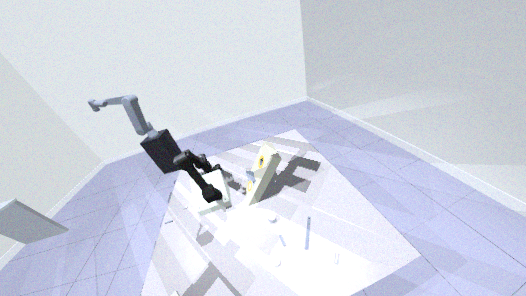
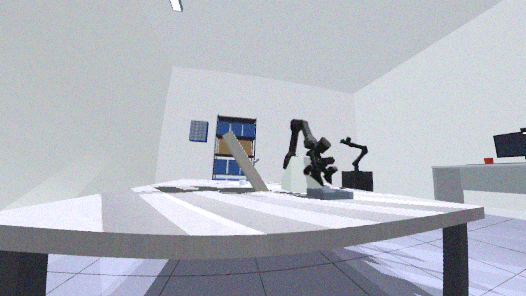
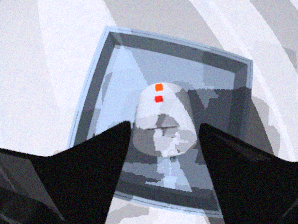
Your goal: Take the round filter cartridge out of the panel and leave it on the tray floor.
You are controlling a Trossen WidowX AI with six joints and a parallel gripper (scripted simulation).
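The pale filter cartridge is over the floor of the blue-grey tray, inside its walls as seen in the wrist view. It shows two small marks, orange and red, and a dark slot line. My gripper has its black fingers on either side of the cartridge, low at the tray. The fingers stand slightly apart from its sides, open. Whether the cartridge's underside touches the tray floor is hidden. The service panel leans beside the arm, with yellow rings on its face.
A pale block stands behind the gripper in the exterior view. A grey-blue rod and a few small pale parts lie on the bright table in the top view. The tray walls stand well clear of the fingertips. A second arm stands in the background.
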